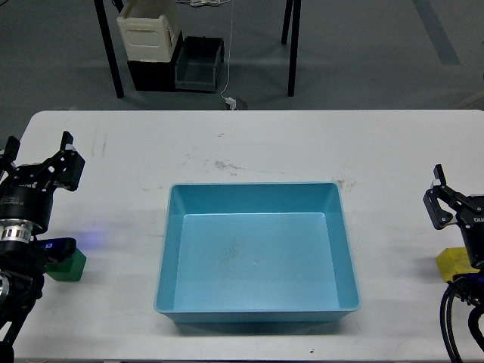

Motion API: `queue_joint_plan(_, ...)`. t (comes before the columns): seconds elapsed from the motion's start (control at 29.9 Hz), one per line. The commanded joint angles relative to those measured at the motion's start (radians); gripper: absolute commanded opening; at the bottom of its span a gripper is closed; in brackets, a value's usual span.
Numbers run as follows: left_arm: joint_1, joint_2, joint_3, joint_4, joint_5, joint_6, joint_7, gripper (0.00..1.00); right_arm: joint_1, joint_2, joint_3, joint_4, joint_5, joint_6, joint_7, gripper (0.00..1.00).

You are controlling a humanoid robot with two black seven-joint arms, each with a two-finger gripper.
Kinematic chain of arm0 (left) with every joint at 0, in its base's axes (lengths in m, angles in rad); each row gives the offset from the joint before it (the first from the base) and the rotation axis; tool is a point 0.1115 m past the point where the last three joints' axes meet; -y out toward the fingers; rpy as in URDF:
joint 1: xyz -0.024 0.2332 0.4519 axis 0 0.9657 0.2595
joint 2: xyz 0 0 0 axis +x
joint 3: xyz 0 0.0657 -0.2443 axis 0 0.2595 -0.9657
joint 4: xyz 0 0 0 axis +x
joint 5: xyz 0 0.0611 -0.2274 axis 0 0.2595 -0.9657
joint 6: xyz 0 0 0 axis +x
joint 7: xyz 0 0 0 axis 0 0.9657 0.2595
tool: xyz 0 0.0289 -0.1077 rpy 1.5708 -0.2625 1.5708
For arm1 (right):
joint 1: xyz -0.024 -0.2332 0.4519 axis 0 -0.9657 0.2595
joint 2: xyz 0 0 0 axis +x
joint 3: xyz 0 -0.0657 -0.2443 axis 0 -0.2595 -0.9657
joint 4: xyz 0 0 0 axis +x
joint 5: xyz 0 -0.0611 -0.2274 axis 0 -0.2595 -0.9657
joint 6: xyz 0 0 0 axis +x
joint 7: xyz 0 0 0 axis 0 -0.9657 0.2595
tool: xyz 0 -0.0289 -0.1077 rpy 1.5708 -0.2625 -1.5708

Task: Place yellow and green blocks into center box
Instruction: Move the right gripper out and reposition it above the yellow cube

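Both hands, left (38, 155) and right (441, 195), gape wide, well outside the box (257, 306). Green block (68, 266) and yellow block (452, 262) look light, stiff; pinch opposite flat faces.

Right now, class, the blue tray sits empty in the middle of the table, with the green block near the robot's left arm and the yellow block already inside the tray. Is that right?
Not quite. The yellow block is not in the blue tray; it lies on the table by the right arm. The head view shows this. The tray is empty and central, and the green block is by the left arm.
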Motion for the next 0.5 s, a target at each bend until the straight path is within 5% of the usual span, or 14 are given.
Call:
queue_joint_plan(0.0, 0.001, 0.000, 0.001, 0.000, 0.000, 0.001, 0.000, 1.00, 0.093, -0.058, 0.020, 0.009, -0.314, -0.065, 0.010, 1.00)
queue_joint_plan(0.4, 0.001, 0.000, 0.000, 0.003, -0.002, 0.004, -0.002, 1.00, 0.435, -0.731, -0.290, 0.038, -1.034, -0.202, 0.019, 0.99)
queue_joint_plan(0.47, 0.001, 0.000, 0.001, 0.003, -0.002, 0.009, -0.002, 1.00, 0.500, -0.829, -0.383, 0.035, -1.155, -0.195, 0.075, 0.99)
